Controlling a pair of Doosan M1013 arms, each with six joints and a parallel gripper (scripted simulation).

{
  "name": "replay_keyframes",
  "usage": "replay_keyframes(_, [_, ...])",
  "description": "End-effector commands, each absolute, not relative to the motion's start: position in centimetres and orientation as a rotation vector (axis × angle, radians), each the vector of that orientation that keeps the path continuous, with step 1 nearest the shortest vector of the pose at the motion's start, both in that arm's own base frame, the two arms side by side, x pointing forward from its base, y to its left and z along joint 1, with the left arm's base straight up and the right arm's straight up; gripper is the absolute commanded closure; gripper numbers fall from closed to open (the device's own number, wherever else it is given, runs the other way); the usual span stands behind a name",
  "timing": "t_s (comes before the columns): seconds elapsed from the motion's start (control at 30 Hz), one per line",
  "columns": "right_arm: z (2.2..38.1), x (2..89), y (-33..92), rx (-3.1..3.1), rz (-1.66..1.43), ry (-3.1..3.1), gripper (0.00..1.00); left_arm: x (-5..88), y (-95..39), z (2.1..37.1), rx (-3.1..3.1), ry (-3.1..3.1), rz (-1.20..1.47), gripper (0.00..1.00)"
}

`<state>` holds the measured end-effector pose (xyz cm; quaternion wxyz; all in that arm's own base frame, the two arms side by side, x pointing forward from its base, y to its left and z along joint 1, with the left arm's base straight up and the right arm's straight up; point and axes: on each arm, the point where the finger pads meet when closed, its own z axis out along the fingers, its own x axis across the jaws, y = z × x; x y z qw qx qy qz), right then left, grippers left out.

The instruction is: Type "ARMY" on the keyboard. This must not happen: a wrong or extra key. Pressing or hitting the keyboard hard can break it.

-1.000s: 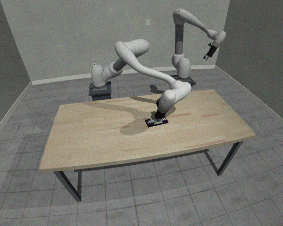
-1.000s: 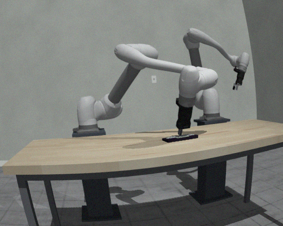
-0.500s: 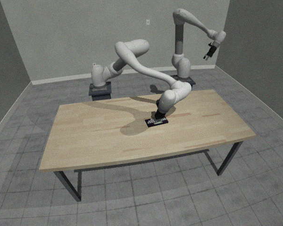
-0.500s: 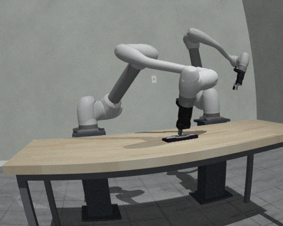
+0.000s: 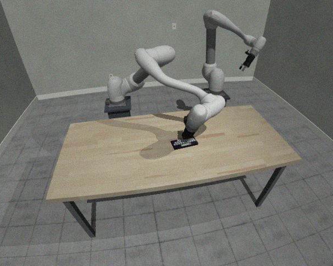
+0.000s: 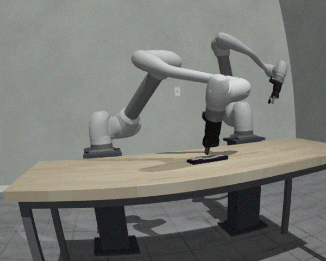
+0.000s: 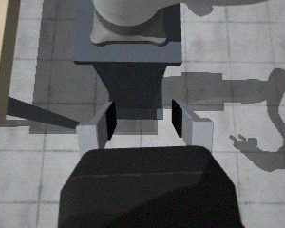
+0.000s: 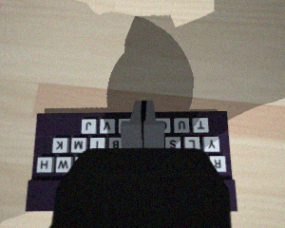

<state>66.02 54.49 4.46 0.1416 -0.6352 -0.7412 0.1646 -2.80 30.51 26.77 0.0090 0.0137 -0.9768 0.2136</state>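
A dark purple keyboard with white keys lies on the table. In the right wrist view its letters appear upside down; the M key, Y key and R key show. No A key can be made out; my right gripper hides several middle keys. My right gripper is shut and empty, pointing down over the keyboard's middle. Its tips are very close to the keyboard; contact cannot be told. My left gripper is open and empty, high up beyond the table.
The wooden table bears the keyboard. The right arm reaches across the table's back edge. The left arm stands behind the table, raised at the right of the top and exterior views.
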Motion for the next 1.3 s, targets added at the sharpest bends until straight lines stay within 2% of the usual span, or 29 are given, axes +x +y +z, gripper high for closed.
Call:
replay_keyframes(0.0, [5.0,66.2,54.5,-1.828,0.475,-2.151,1.0,-2.7,30.2,26.9,0.052,-3.052,0.676,0.0])
replay_keyframes(0.53, [4.8,67.9,60.5,-1.83,0.475,-2.14,1.0,-2.7,30.2,26.9,0.052,-3.052,0.676,0.0])
replay_keyframes(1.27, [4.1,68.7,61.8,-1.836,0.463,-2.141,1.0,-2.7,30.2,26.9,0.052,-3.052,0.676,0.0])
